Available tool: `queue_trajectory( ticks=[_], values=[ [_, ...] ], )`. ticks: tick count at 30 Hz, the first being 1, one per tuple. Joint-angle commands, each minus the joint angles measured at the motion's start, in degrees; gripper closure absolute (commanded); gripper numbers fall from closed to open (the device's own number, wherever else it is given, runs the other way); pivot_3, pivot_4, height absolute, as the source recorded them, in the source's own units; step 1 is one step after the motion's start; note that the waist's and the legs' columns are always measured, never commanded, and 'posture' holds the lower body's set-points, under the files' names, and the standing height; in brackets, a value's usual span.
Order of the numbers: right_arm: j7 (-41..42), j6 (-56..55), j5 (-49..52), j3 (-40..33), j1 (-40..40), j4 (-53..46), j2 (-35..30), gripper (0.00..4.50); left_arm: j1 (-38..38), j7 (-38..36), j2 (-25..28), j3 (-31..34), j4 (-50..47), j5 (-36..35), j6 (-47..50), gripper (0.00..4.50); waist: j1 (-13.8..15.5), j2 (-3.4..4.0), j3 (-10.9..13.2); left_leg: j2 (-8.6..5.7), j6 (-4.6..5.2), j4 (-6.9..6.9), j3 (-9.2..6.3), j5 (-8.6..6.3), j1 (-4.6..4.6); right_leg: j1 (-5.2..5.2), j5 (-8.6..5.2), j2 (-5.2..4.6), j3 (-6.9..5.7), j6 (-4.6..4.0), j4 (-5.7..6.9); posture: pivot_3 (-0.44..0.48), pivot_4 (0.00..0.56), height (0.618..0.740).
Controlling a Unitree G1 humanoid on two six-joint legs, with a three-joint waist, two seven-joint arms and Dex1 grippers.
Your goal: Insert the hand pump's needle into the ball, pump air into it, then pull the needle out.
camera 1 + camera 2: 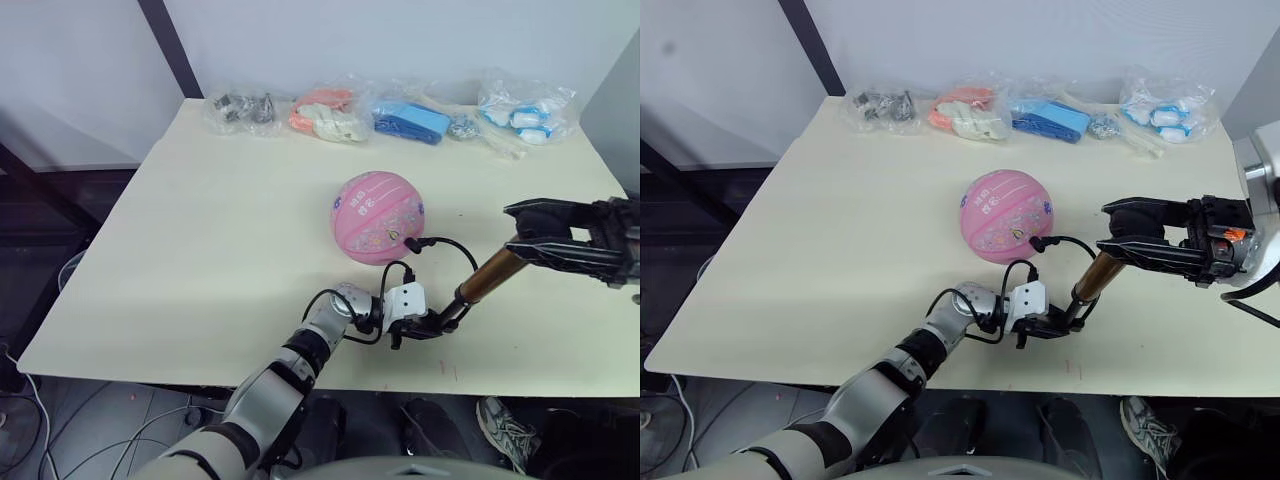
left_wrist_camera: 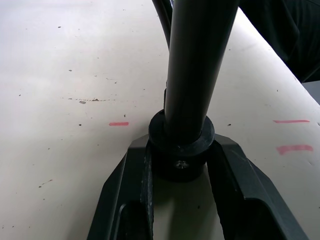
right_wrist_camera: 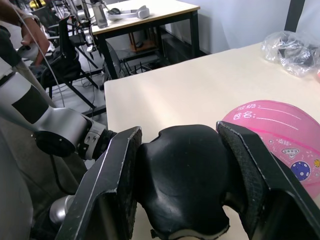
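The pink ball (image 1: pixel 378 217) rests near the table's middle, also seen in the right wrist view (image 3: pixel 280 135). The hand pump (image 1: pixel 490 276) leans from low left to high right beside it. My left gripper (image 1: pixel 430 323) is shut on its black bottom cap (image 2: pixel 181 150), close to the table. At the top, my right gripper (image 1: pixel 516 230) is shut on the black handle (image 3: pixel 185 175). A thin black hose (image 1: pixel 447 243) loops from the pump to a small black fitting (image 1: pixel 411 243) lying against the ball's near side. The needle's pin itself is hidden.
Several plastic bags of small items line the far table edge: grey parts (image 1: pixel 245 108), orange and white (image 1: pixel 325 116), blue (image 1: pixel 411 121), white and blue (image 1: pixel 526 111). The front table edge (image 1: pixel 300 385) runs just behind my left arm.
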Motion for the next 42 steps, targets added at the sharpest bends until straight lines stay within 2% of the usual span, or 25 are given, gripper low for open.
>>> queue_trajectory(
  ticks=[1, 14, 22, 35, 42],
  values=[
    [1.2, -1.5, -4.1, 4.7, 2.6, -1.4, 1.6, 2.55, 1.2, 0.5, 1.3, -0.6, 3.5, 2.2, 2.1, 3.44, 0.0, 0.01, 0.0, 0.00, 0.00, 0.00, 0.01, 0.00, 0.01, 0.00, 0.00, 0.00, 0.01, 0.00, 0.00, 0.000, 0.150, 0.736],
    [4.6, -20.3, -26.2, 18.7, 10.0, 4.6, 12.1, 2.55, 1.5, 0.4, 1.4, -0.6, 2.8, 2.0, 2.4, 3.44, -0.2, -0.05, -0.1, 0.01, -0.01, 0.03, -0.01, 0.00, 0.18, 0.17, 0.00, 0.05, 0.00, 0.03, 0.01, 0.000, 0.150, 0.736],
    [5.6, -26.0, -31.7, 22.2, 10.9, 8.8, 14.8, 2.55, 1.6, 0.2, 1.6, -0.6, 2.5, 1.9, 2.5, 3.44, -0.2, -0.06, -0.1, 0.00, -0.01, 0.03, -0.04, 0.01, 0.22, 0.20, 0.00, 0.06, 0.00, 0.02, 0.01, 0.000, 0.150, 0.736],
    [5.7, -13.1, -12.5, 5.0, 5.1, 1.6, 4.7, 2.55, 2.2, 0.0, 1.7, -0.7, 1.8, 1.9, 2.8, 3.44, -0.1, 0.07, 0.0, -0.01, -0.01, 0.01, -0.06, 0.00, 0.09, 0.12, 0.01, 0.03, 0.00, 0.00, 0.00, 0.000, 0.150, 0.736],
    [4.7, -3.7, -1.1, -4.2, 0.1, 2.2, -3.4, 2.55, 2.2, -0.1, 1.6, -0.9, 1.9, 2.0, 2.7, 3.44, 0.0, 0.10, 0.0, -0.02, 0.00, 0.01, -0.06, 0.00, 0.05, 0.10, 0.01, 0.00, -0.02, 0.00, -0.02, 0.000, 0.150, 0.736]
  ],
)
